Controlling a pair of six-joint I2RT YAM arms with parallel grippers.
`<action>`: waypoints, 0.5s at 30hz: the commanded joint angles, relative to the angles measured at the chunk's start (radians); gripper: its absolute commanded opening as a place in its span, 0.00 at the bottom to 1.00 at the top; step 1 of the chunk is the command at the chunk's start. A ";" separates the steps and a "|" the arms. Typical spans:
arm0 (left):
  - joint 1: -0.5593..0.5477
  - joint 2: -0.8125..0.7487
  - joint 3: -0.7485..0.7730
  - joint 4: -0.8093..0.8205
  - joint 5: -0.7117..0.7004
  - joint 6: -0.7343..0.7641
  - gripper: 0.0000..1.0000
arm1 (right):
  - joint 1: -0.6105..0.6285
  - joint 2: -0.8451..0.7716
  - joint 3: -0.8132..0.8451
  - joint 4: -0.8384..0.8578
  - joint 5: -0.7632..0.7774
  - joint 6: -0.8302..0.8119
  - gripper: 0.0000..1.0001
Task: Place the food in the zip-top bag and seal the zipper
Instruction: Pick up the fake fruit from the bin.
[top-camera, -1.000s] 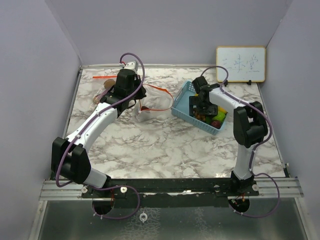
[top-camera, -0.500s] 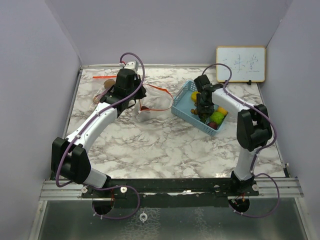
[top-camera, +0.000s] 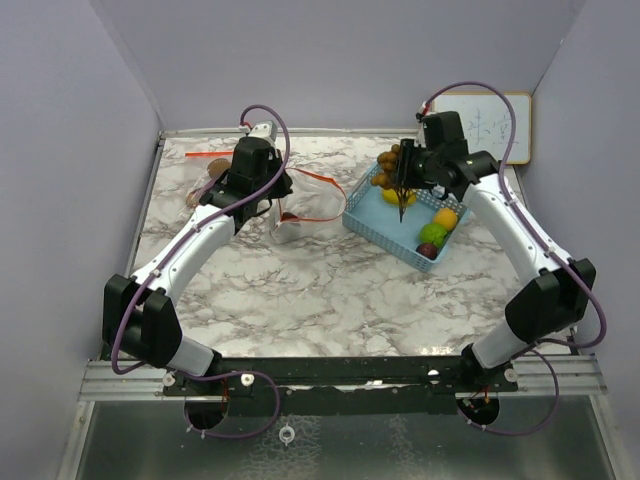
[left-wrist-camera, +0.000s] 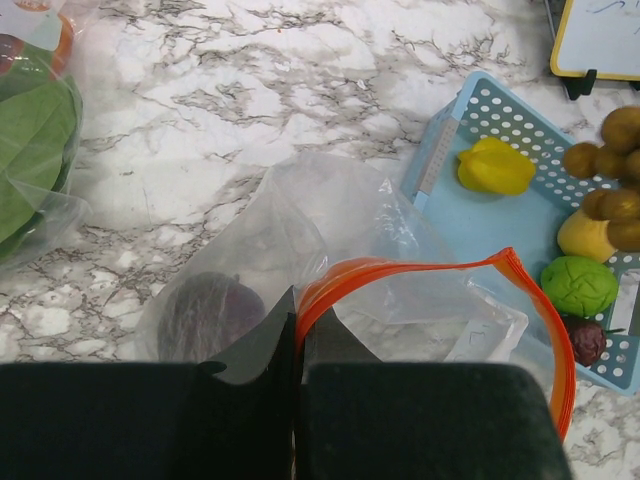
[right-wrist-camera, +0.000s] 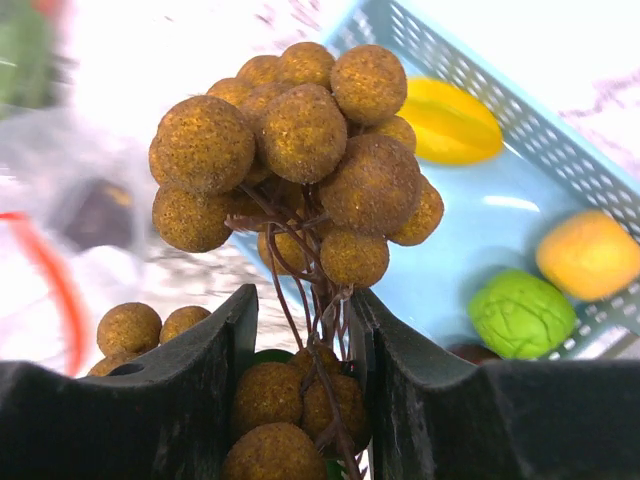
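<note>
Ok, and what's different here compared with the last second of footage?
The right claw has risen out of the blue basket, lifting the brown grape bunch that it is shut on. The bunch now hangs above the basket's far left corner. The left claw stayed put, pinching the rim of the zip-top bag. The bag and the basket did not shift.

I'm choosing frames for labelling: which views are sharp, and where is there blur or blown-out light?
Right wrist: the brown grape bunch is sharp, but everything behind it at left is blurred and blown out to white. Left wrist: mostly crisp, with only mild sheen on the zip-top bag. Top external: evenly lit, no hard shadows, the blue basket clear.
</note>
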 joint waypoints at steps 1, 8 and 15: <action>-0.003 0.003 0.033 -0.001 0.019 0.009 0.00 | -0.001 -0.086 0.068 0.105 -0.213 -0.016 0.29; -0.003 -0.002 0.031 0.001 0.027 0.009 0.00 | 0.001 -0.165 0.056 0.314 -0.447 0.070 0.28; -0.003 0.004 0.043 -0.005 0.041 0.008 0.00 | 0.042 -0.202 -0.063 0.630 -0.605 0.254 0.26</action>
